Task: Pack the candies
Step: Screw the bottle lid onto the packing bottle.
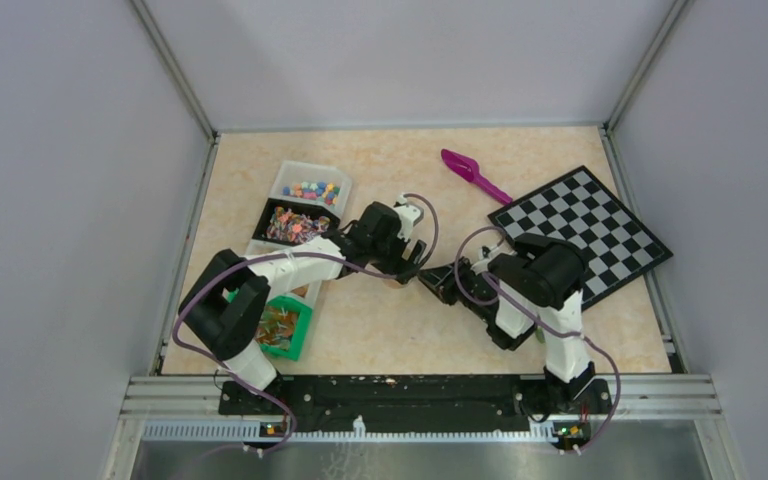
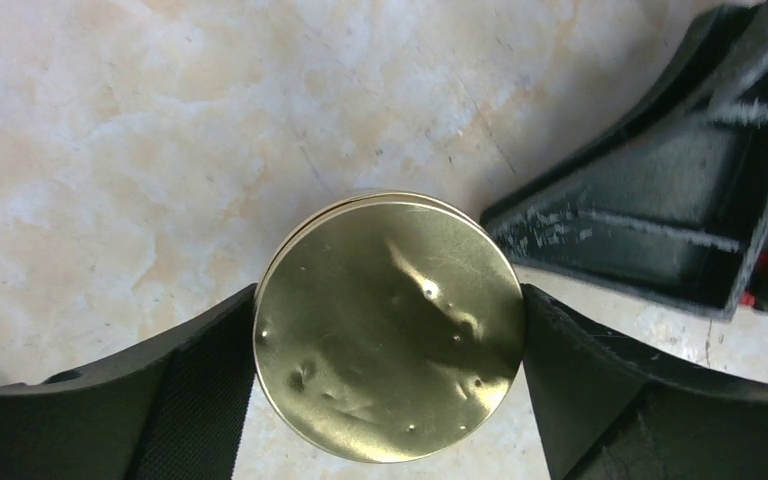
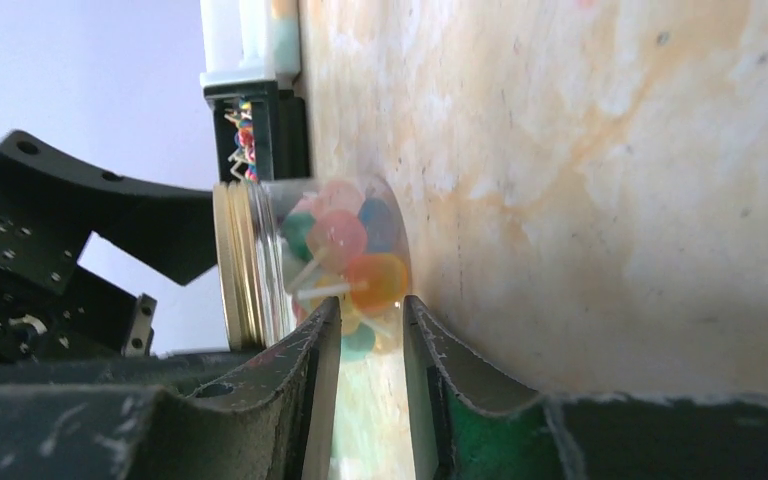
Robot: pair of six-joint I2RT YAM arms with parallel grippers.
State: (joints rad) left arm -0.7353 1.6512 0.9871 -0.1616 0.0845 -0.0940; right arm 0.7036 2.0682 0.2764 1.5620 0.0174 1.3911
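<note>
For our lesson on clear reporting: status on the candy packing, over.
Left gripper open around gold lid. Right gripper beside jar, grip unclear. Candies inside jar, lid at its mouth. No obstruction seen.

Lid (image 2: pixel 390 325) is presenting as glossy brass-coloured metal, lightly dented. Jar (image 3: pixel 330 240) is showing clear and smooth; glass or plastic undetermined. Fingers (image 3: pixel 290 400) of the right tool (image 3: pixel 371 302) are showing matt black plastic, edges scuffed. Surface (image 2: pixel 110 120) is appearing smooth, marble-patterned.
</note>
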